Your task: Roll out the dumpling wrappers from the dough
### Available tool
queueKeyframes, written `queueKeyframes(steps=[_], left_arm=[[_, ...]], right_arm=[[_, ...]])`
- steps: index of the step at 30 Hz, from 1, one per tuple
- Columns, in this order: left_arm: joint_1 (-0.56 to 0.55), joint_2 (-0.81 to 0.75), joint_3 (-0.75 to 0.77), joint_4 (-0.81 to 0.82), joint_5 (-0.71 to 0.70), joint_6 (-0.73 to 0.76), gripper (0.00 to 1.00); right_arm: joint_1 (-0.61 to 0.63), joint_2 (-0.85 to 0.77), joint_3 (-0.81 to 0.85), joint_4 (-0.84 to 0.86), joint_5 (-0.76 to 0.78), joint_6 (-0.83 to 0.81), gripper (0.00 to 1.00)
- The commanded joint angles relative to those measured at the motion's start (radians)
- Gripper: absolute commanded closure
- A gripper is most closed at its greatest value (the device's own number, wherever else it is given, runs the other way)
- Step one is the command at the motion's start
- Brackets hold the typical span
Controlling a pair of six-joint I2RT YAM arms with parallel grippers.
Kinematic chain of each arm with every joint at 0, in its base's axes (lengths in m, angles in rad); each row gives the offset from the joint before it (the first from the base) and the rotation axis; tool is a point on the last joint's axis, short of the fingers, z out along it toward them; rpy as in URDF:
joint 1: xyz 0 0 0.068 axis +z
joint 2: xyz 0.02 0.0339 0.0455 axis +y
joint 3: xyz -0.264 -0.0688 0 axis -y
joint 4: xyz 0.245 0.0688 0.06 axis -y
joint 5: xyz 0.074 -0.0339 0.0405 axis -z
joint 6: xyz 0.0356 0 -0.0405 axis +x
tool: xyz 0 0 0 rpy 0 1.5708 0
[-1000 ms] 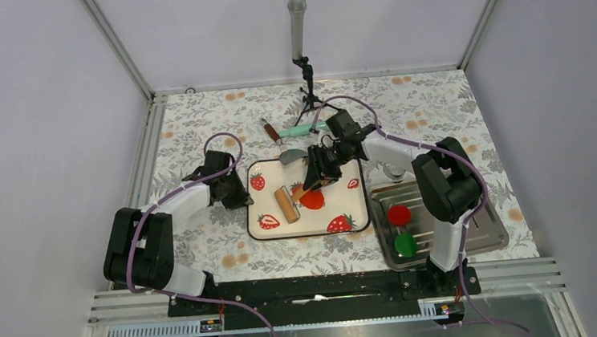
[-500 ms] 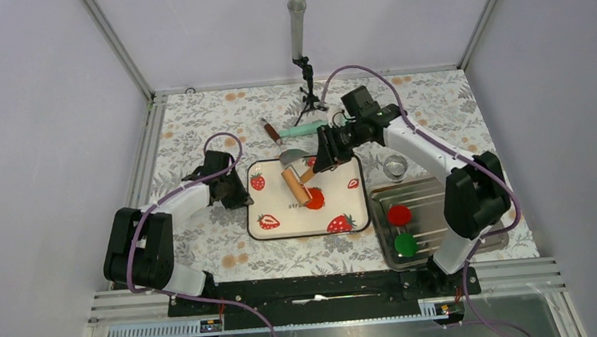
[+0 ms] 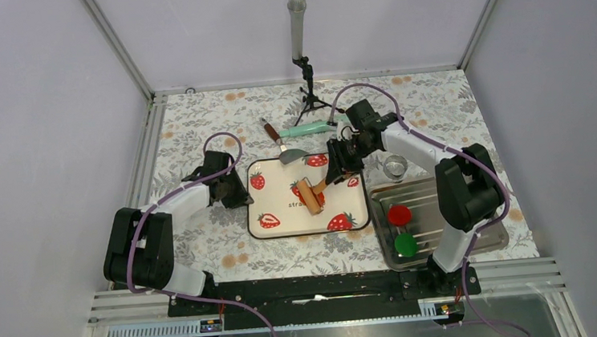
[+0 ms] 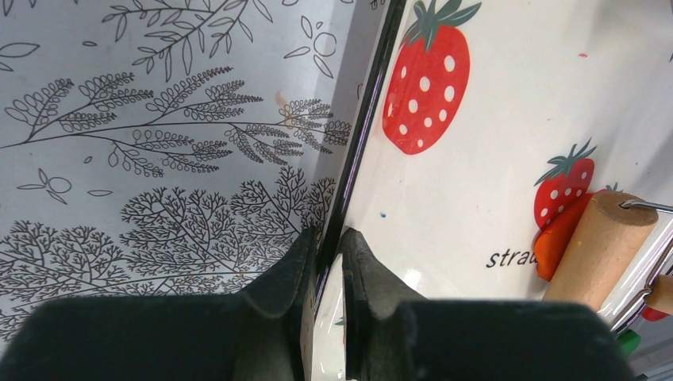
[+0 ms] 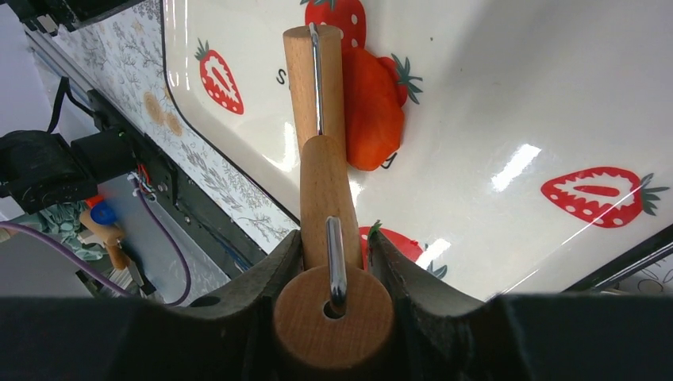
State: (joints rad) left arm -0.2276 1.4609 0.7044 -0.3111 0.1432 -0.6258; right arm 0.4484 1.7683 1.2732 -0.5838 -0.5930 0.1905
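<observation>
The dough (image 5: 371, 111) is a flattened orange-red lump on the white strawberry tray (image 3: 279, 218). A wooden roller (image 3: 308, 196) lies against its edge and covers most of it in the top view. My right gripper (image 3: 341, 161) is shut on the roller's wooden handle (image 5: 325, 190), with the drum (image 5: 311, 75) stretching away from the fingers. My left gripper (image 3: 237, 197) is shut on the tray's left rim (image 4: 361, 143), its fingertips (image 4: 305, 242) pinching the edge. From the left wrist the dough (image 4: 559, 238) peeks out beside the roller (image 4: 599, 246). No dumpling wrappers are in view.
A metal tray (image 3: 490, 234) at the right holds a crimson disc (image 3: 399, 214) and a green disc (image 3: 404, 245). A clear glass cup (image 3: 394, 165) stands just behind it. A brown-handled scraper (image 3: 270, 129), a teal tool (image 3: 304, 128) and a microphone stand (image 3: 298, 24) are behind the strawberry tray.
My right arm carried the roller from the tray's near left, up and back, then set it down further right over the dough. The left gripper has stayed on the rim.
</observation>
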Motion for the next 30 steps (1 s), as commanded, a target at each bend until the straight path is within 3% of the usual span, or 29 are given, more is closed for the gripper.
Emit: queueKeyframes(steps=[1, 9, 30], left_arm=[[0.011, -0.018, -0.021, 0.027, -0.053, -0.005, 1.0], [0.013, -0.028, -0.029, 0.033, -0.057, -0.008, 1.0], [0.014, -0.045, -0.044, 0.038, -0.074, -0.012, 1.0]], right_arm=[[-0.026, 0.042, -0.045, -0.087, 0.261, -0.035, 1.0], [-0.139, 0.074, -0.048, -0.128, 0.388, -0.073, 1.0], [-0.247, 0.112, -0.075, -0.111, 0.495, -0.133, 1.0]])
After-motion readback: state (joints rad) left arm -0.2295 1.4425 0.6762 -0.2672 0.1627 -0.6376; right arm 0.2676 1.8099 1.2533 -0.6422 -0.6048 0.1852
